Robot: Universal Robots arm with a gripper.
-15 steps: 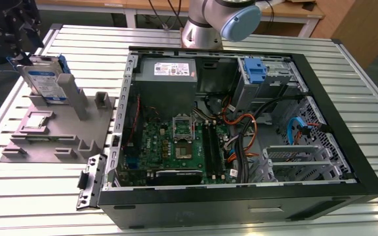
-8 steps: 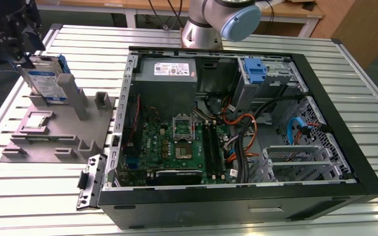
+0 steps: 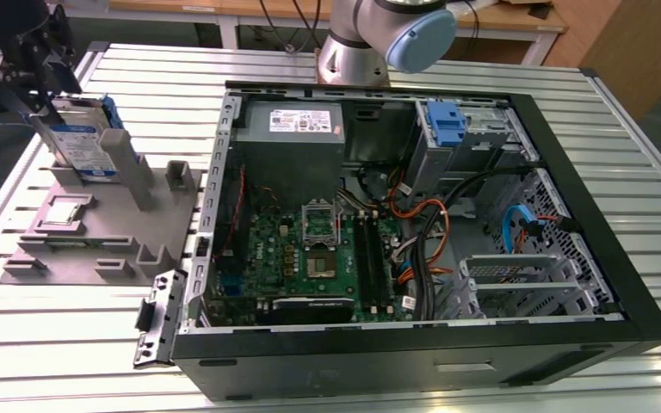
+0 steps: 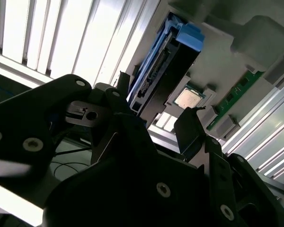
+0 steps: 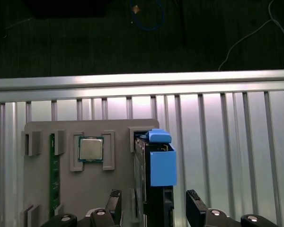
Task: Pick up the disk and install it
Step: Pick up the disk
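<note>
A: So, where is the disk [image 3: 83, 142]?
B: It stands on edge in a slot of the grey moulded holder [image 3: 78, 237], at the upper left of the exterior view. It is flat silver metal with a white-and-blue label, and a blue plastic carrier [image 5: 162, 165] frames it.
A: And the gripper [image 5: 154, 201]?
B: Spread wide, straddling the disk. In the first wrist view its black fingers [image 5: 194, 202] flank the carrier with a gap on each side, grasping nothing.
A: What sits nearby?
B: On the same holder are a square metal-lidded processor [image 5: 90, 149] in its pocket and a thin green memory stick [image 5: 52, 175] beside it. Underneath is a ribbed aluminium table [image 3: 66, 344]. Well apart, towards the exterior view's right, lies the open black computer case [image 3: 423, 366] with its green motherboard [image 3: 307, 249], grey power-supply box [image 3: 296, 129] and cables [image 3: 423, 215].
A: Anything crowding the disk?
B: The holder's grey posts [image 3: 126, 168] stand just beside it.
</note>
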